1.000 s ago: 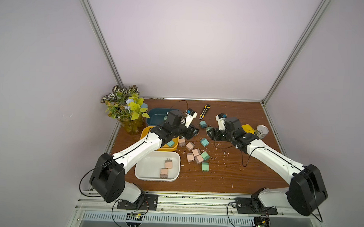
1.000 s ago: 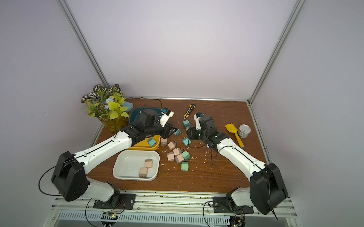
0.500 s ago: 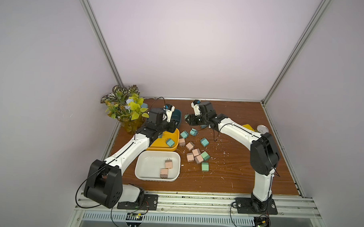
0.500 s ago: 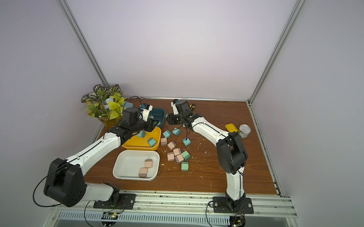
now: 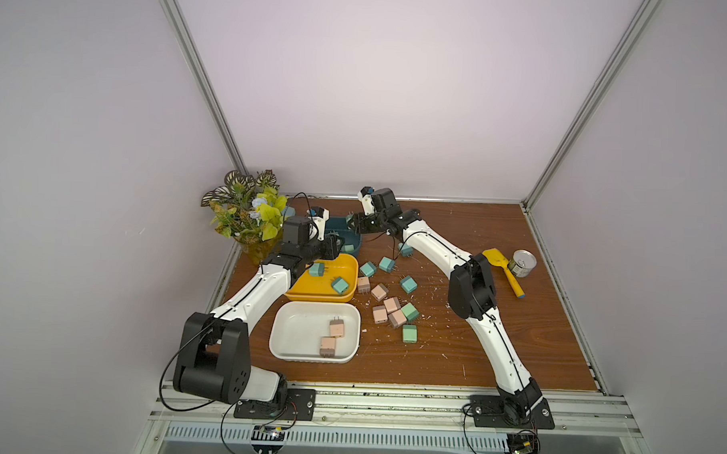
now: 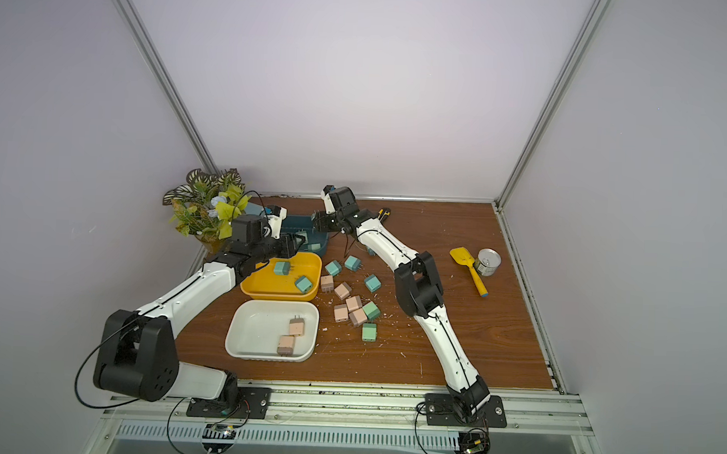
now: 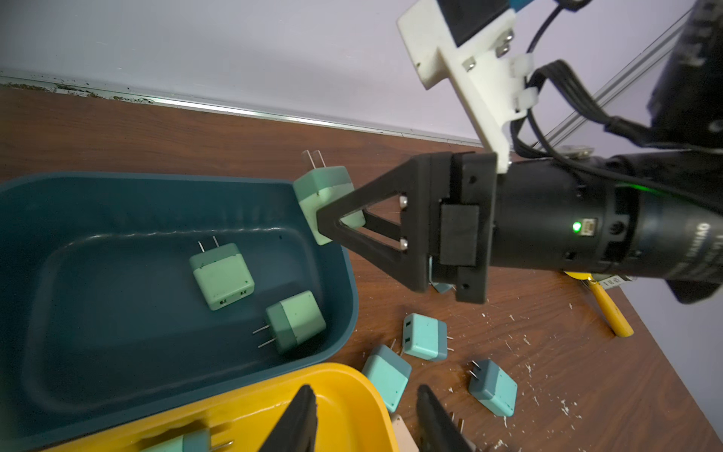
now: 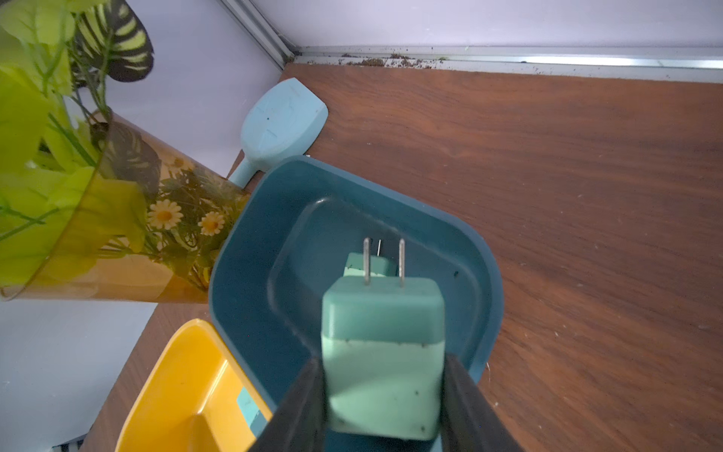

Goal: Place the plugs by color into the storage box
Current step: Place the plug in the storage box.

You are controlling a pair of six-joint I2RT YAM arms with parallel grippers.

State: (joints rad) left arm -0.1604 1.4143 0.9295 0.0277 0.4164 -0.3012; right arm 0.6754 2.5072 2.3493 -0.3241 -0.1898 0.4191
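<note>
Right gripper: clamping a mint green cube plug over the rim of the dark teal plastic tray.
Left gripper: fingers spreading, empty, over the yellow plastic tray.
Crowding: amber glass plant vase standing just beside that teal tray, upper left.
Surface: brown wood tabletop lying barest at right; lilac walls enclosing.

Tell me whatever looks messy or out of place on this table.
White flecks litter the wooden table around the loose plugs, like chips or crumbs. Dark grit lines the back rail. Otherwise nothing looks spilled or broken.
</note>
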